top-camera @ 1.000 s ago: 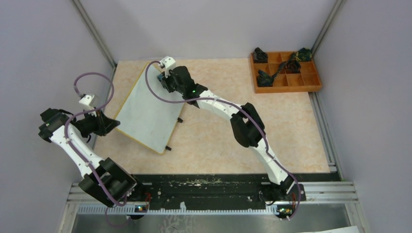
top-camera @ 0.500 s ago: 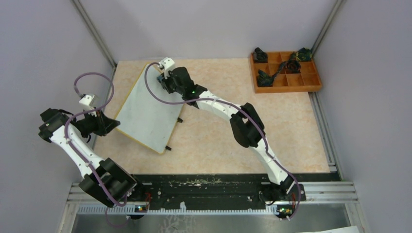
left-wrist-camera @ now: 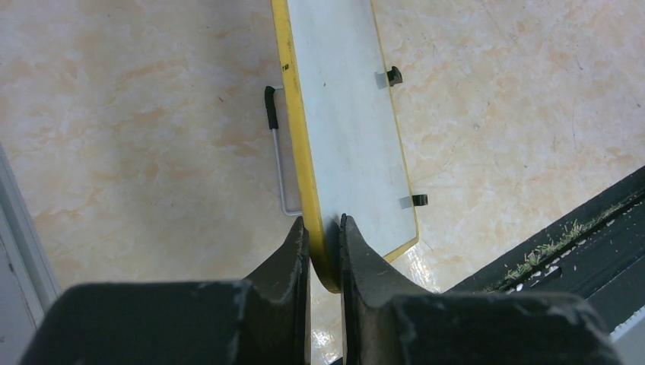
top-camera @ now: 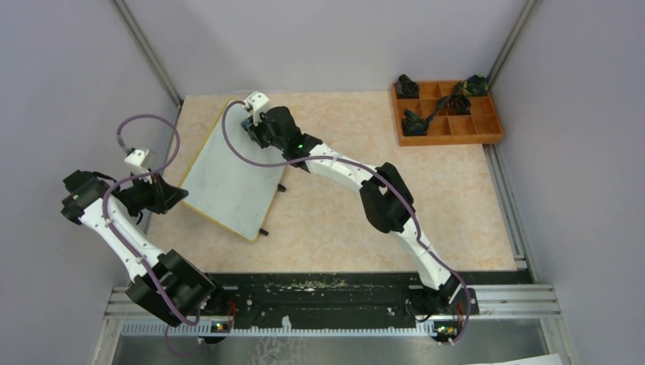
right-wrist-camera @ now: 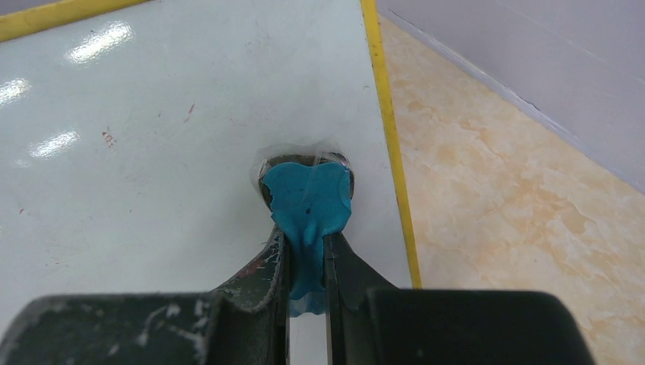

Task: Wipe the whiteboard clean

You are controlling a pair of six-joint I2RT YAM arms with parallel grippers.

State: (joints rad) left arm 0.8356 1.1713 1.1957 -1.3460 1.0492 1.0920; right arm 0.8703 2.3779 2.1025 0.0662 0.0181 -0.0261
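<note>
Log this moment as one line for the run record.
left gripper: shut on whiteboard edge | right gripper: shut on blue cloth, cloth on whiteboard near yellow rim | surface: faint red specks visible

The left arm point(top-camera: 122, 242) leans far and left from its near base, then folds at the elbow so the wrist points right. The left gripper point(left-wrist-camera: 325, 228) is closed, its fingers point(left-wrist-camera: 293, 255) pinching the whiteboard point(left-wrist-camera: 346, 129) by its left edge. The right arm point(top-camera: 342, 171) stretches far and left in a long arc. The right gripper point(right-wrist-camera: 306, 247) points nearly sideways, jaws clamped on a blue pad point(right-wrist-camera: 308, 198).
</note>
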